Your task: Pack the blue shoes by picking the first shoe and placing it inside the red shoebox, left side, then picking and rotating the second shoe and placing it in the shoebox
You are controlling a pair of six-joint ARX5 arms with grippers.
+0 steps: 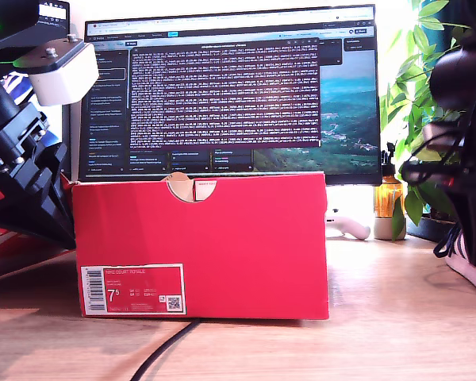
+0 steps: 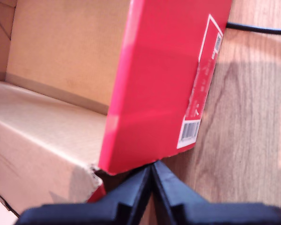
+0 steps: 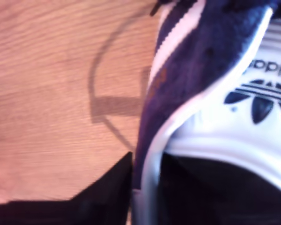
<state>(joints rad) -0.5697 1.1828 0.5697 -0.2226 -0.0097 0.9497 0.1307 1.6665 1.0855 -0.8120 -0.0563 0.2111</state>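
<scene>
Evidently the packing has barely begun: the large bright red cardboard shoebox (image 1: 222, 246) with its white "7.5" barcode label (image 1: 132, 290) stands on the light wooden worktop (image 1: 381, 333), and the part of its tan inside that my first wrist view shows holds no shoe. The rest of the interior is out of sight, so I cannot say for certain that it is empty.

My first gripper (image 2: 152, 180) sits low at a bottom corner of the red shoebox, on the side toward the exterior view's left, with its dark jaws pressed together and nothing between them.

My second gripper (image 3: 145, 187) is on the other side of the red shoebox, toward the exterior view's right. Its jaws are clamped on the collar of a navy-blue low sneaker (image 3: 201, 70) with white stripes and a white insole bearing a trefoil logo, one jaw outside the collar and one inside. In the exterior view only a bit of white sole and dark lace (image 1: 468, 266) shows beyond the box, low against the worktop, so I judge the sneaker gripped but hardly lifted, if at all. The other shoe of the pair I cannot find in any view.

As I judge it, the grasp on one shoe is made; carrying it into the box, then fetching, turning and placing its mate, are all left to do.
</scene>
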